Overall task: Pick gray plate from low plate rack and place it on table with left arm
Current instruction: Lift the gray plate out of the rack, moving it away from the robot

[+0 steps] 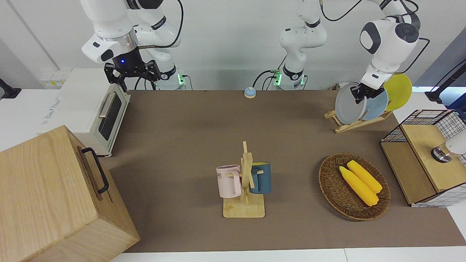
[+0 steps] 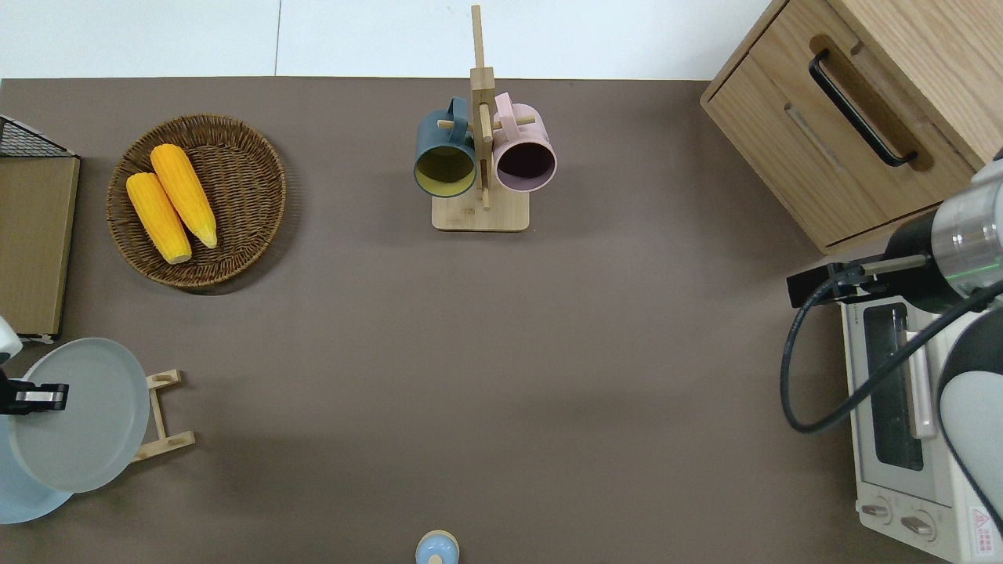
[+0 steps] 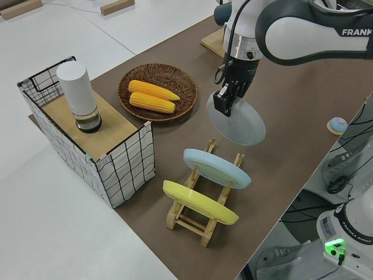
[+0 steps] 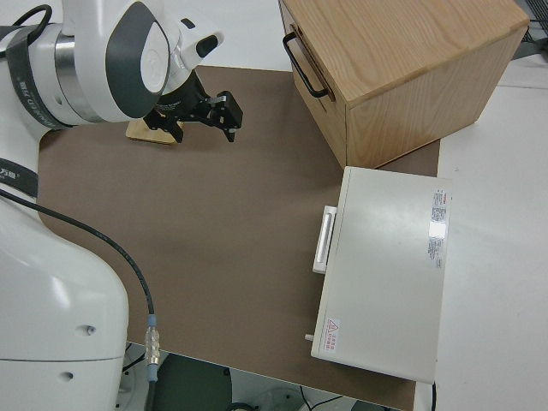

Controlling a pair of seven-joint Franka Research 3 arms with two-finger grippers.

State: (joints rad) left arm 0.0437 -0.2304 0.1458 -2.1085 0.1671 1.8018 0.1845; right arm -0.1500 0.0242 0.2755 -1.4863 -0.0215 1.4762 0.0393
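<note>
My left gripper is shut on the upper rim of the gray plate. It holds the plate tilted in the air, clear of the low plate rack and over its slot farthest from the left arm's end of the table. The overhead view shows the gripper and the plate partly over the light-blue plate, with the rack's bare slats sticking out to the right. The left side view shows the plate hanging from the gripper above the rack. The brown table lies below. My right arm is parked, its gripper open.
A light-blue plate and a yellow plate stand in the rack. A wicker basket with two corn cobs and a wire crate lie farther from the robots. A mug stand, a toaster oven, a wooden cabinet and a small bell are also on the table.
</note>
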